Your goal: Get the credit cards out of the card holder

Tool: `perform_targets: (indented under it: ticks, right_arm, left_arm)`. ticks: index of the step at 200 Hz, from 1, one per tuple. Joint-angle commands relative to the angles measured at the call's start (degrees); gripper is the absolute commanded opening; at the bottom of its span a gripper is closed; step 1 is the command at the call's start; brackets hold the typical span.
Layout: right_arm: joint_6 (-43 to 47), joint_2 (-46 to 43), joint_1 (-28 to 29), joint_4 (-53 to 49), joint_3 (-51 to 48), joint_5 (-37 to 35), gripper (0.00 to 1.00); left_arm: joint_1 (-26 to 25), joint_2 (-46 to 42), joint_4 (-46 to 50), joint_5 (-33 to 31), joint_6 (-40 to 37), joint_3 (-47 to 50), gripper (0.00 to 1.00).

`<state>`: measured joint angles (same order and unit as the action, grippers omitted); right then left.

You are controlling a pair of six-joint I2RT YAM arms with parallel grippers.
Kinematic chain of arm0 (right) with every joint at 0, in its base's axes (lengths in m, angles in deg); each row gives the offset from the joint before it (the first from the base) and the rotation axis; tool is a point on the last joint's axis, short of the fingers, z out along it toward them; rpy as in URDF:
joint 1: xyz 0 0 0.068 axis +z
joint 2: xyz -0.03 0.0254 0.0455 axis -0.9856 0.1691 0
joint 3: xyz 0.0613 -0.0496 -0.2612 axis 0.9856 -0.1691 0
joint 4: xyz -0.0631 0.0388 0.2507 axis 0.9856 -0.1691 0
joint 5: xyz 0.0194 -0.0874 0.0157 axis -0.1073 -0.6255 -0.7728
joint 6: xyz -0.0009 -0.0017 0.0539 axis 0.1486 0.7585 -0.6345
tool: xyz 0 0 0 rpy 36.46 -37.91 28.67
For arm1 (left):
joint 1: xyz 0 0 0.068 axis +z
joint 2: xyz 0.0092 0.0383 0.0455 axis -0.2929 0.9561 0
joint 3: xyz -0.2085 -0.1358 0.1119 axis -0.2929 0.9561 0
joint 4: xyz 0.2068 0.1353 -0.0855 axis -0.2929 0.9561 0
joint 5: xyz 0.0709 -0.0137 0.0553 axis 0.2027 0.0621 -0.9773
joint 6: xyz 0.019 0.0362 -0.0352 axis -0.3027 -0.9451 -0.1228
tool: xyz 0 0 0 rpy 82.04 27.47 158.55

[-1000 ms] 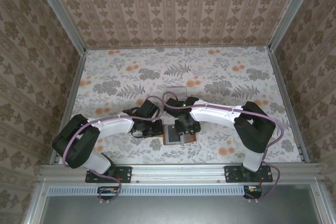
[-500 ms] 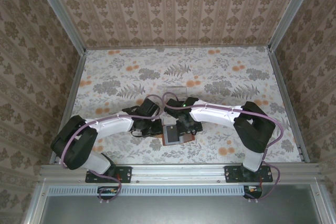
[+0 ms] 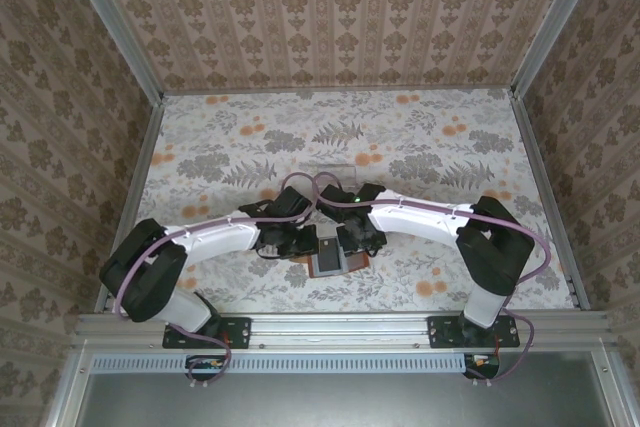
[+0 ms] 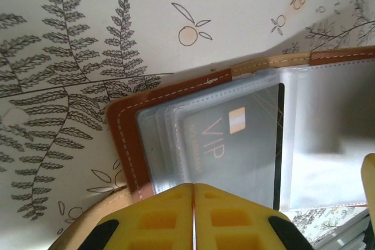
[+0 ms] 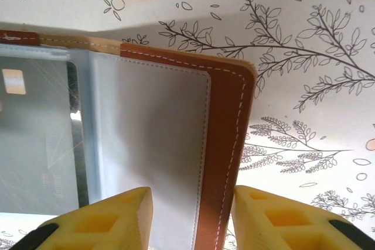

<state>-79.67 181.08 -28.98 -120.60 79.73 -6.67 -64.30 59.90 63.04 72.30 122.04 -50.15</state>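
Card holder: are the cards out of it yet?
Not yet. Done: the card holder lies open on the table. In hand: the left gripper is shut at its edge, the right gripper open astride its bare flap. Left: pulling the VIP card from its clear sleeve.

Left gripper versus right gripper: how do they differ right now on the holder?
The left gripper has its jaws shut tight together; the right gripper has its jaws open. The left gripper is at the sleeve side of the card holder, by the VIP card; the right gripper is over the plain grey flap and its brown rim. Both are yellow-tipped and sit at the open holder's edge.
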Motion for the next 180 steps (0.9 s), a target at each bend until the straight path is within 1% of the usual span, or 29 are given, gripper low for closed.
perform_targets:
  ticks: [1, 27, 62, 81, 98, 129, 153, 180]
  right_arm:
    - [0.6, -0.7, -0.4, 1.3, -1.9, 1.7, 0.39]
    - [-0.4, -1.1, -0.3, 2.0, -3.6, 2.7, 0.35]
    - [-2.4, -4.6, -0.3, 3.4, -6.7, 3.3, 0.28]
    - [-3.1, -5.7, -0.4, 4.0, -7.9, 3.4, 0.27]
    - [-3.2, -6.0, -0.4, 3.5, -8.0, 3.2, 0.29]
    - [-3.3, -6.7, -0.3, 1.1, -6.6, 1.1, 0.37]
    - [-3.1, -7.9, -0.3, -0.2, -4.9, -0.3, 0.41]
    - [-2.7, -8.9, -0.4, -0.3, -3.3, 0.1, 0.41]
  left_arm:
    - [-0.8, 2.1, -0.7, 0.7, 0.6, -1.2, 0.09]
    - [-0.8, 3.4, -0.6, 1.1, 0.1, -2.1, 0.09]
    - [-0.8, 4.0, 1.9, 0.3, -1.2, -4.1, 0.09]
    - [-1.0, 3.6, 3.8, -0.6, -1.9, -4.9, 0.09]
    - [-0.9, 2.5, 5.0, -1.4, -2.2, -5.2, 0.09]
    - [-0.9, 1.1, 6.6, -1.6, -2.7, -6.5, 0.09]
    - [-1.2, 1.5, 6.5, -1.1, -2.6, -6.9, 0.10]
    - [-1.8, 3.1, 5.9, -0.1, -2.7, -7.3, 0.10]
